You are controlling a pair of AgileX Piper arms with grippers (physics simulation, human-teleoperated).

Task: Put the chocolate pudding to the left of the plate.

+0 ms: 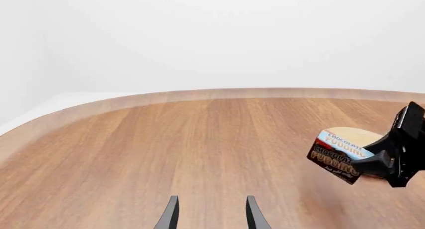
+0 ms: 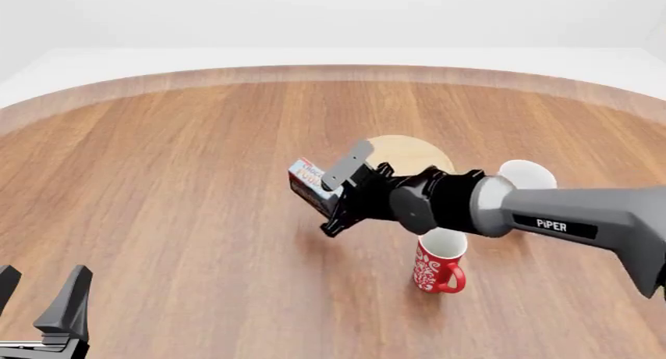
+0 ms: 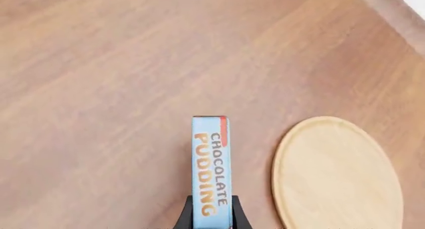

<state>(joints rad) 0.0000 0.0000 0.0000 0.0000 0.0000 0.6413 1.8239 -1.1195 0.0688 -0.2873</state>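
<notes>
The chocolate pudding (image 2: 306,180) is a small carton with a dark brown front and a light blue top. My right gripper (image 2: 331,201) is shut on it and holds it tilted above the table, just left of the plate (image 2: 416,153), a flat round tan disc. In the right wrist view the pudding (image 3: 212,169) sits between the fingers with the plate (image 3: 337,174) beside it. The left wrist view shows the pudding (image 1: 339,157) held in front of the plate (image 1: 359,135). My left gripper (image 2: 40,300) rests open near the front left edge, with nothing between its fingers.
A red patterned mug (image 2: 438,266) stands under the right arm, nearer than the plate. A white mug (image 2: 526,174) shows behind the arm, right of the plate. The wooden table (image 2: 177,179) stretches wide to the left.
</notes>
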